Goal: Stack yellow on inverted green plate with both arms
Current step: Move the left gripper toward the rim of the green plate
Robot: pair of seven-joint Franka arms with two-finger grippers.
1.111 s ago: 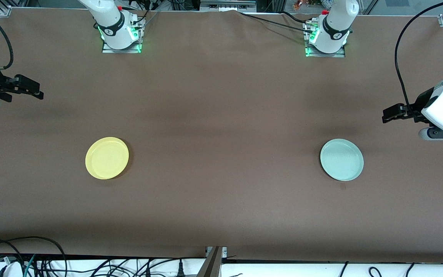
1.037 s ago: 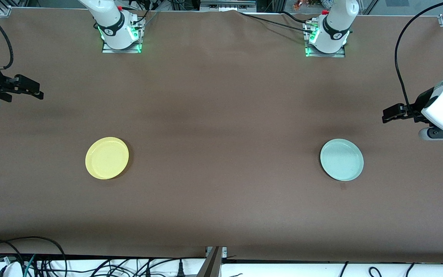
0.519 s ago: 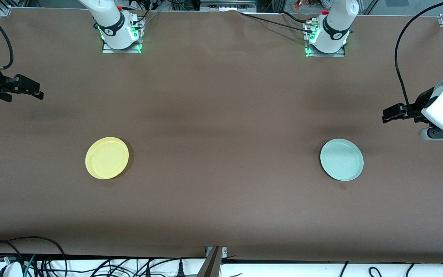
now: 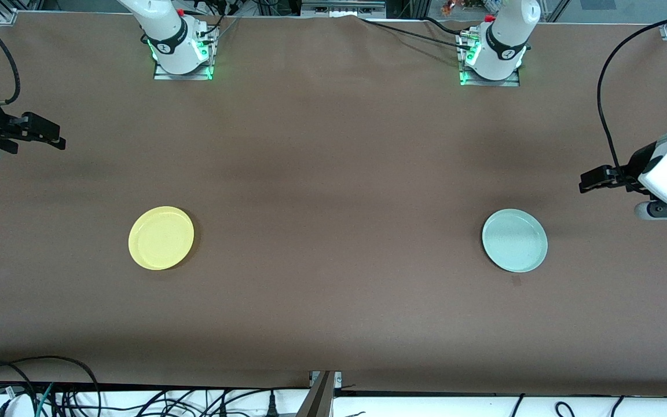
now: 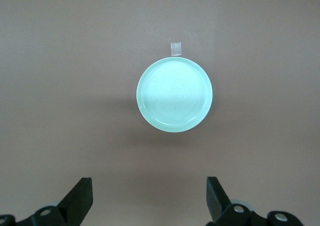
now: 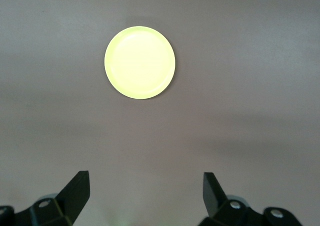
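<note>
Nothing is done yet; green plate (image 4: 514, 240) lies upright at three o'clock on the table (image 4: 333, 174), yellow plate (image 4: 161, 237) at nine; left gripper (image 5: 150, 206) and right gripper (image 6: 145, 201) hang spread, empty; flipping and stacking remain.

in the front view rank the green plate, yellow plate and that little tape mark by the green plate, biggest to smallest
1. Yellow plate and green plate: they look about the same size, too close to rank.
2. Tape mark: by far the smallest, a tiny patch on the table just nearer the camera than the green plate.

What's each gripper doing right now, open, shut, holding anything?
Left gripper: open, empty, up over the table near the round pale mint-green plate.
Right gripper: open, empty, up near the round pale yellow plate.
</note>
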